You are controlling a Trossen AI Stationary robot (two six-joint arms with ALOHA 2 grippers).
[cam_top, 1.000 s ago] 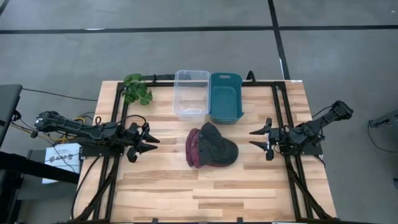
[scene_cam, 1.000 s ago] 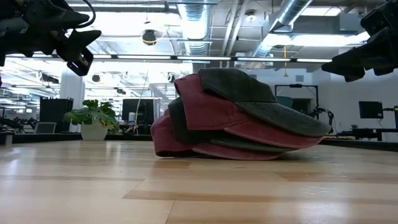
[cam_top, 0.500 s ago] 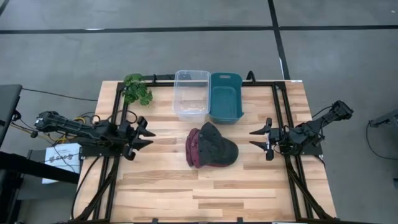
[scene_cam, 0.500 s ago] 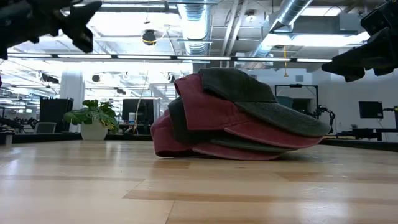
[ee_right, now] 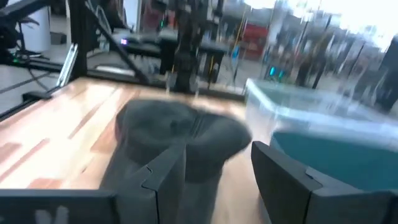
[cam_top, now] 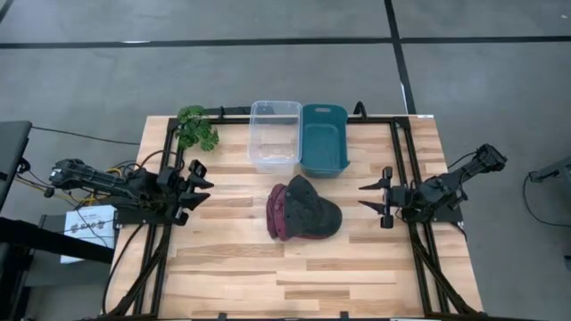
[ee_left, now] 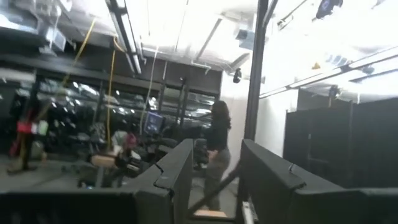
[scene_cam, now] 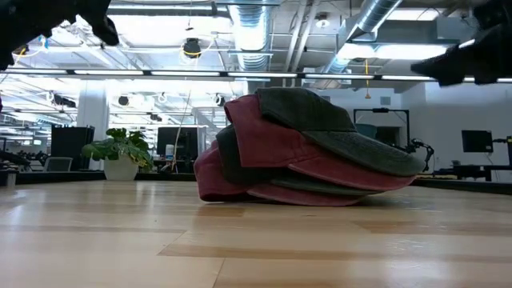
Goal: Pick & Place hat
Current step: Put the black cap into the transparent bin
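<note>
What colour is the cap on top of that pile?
The top cap is dark grey, lying over maroon caps; the low view shows it best.

Just a plant (cam_top: 197, 127) in the table's (cam_top: 241, 276) far left corner, plus a clear bin (cam_top: 275, 135) and teal bin (cam_top: 323, 140) touching side by side at the far edge.

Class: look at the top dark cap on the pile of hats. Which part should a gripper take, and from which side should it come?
Probably the brim of the top cap: it juts out flat and thin toward the right gripper, resting on the brim of the red cap beneath. Come in from the right, fingers above and below the brim. The rounded crown gives less to pinch and could drag the pile.
</note>
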